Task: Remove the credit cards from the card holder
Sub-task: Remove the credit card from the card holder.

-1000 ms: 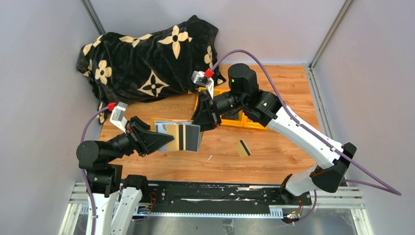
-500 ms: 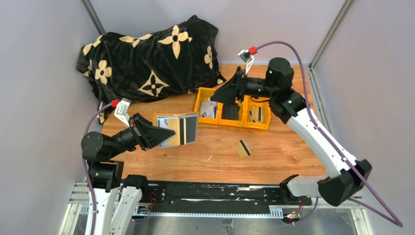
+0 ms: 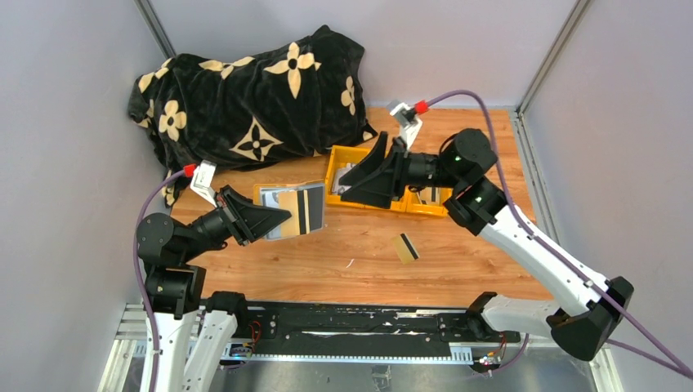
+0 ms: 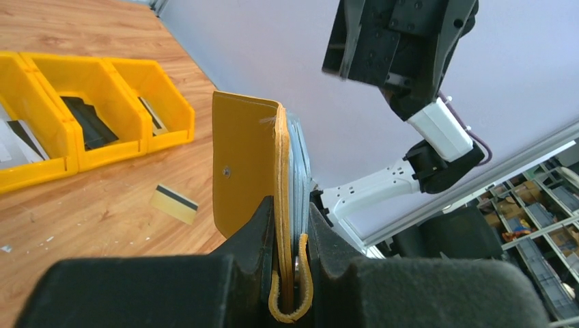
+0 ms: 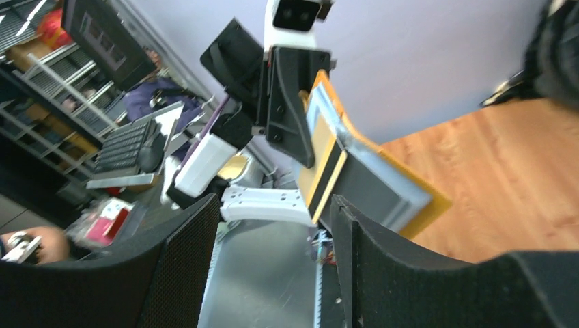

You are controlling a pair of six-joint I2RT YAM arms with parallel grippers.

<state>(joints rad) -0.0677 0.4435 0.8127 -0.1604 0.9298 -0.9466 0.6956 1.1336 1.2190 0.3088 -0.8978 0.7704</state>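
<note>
The mustard-tan card holder (image 3: 278, 196) is held up on edge above the table, and my left gripper (image 3: 276, 220) is shut on its folded spine. A tan-gold credit card (image 3: 301, 212) with a black stripe sticks out of its grey pockets. In the left wrist view the holder (image 4: 249, 164) is pinched between the jaws of the left gripper (image 4: 290, 236). My right gripper (image 3: 347, 181) hangs open and empty above the yellow bin, pointing at the holder (image 5: 382, 184) and its gold card (image 5: 319, 171). Another gold card (image 3: 404, 247) lies loose on the table.
A yellow three-compartment bin (image 3: 333, 170) sits at the back centre with cards and dark items in it (image 4: 89, 119). A black blanket with cream flowers (image 3: 245, 98) is heaped at the back left. Grey walls close in both sides.
My right gripper left the card holder, opened over the yellow bin and has swung back toward the holder. My left gripper has closed tighter on the holder and shifted it slightly toward the back.
</note>
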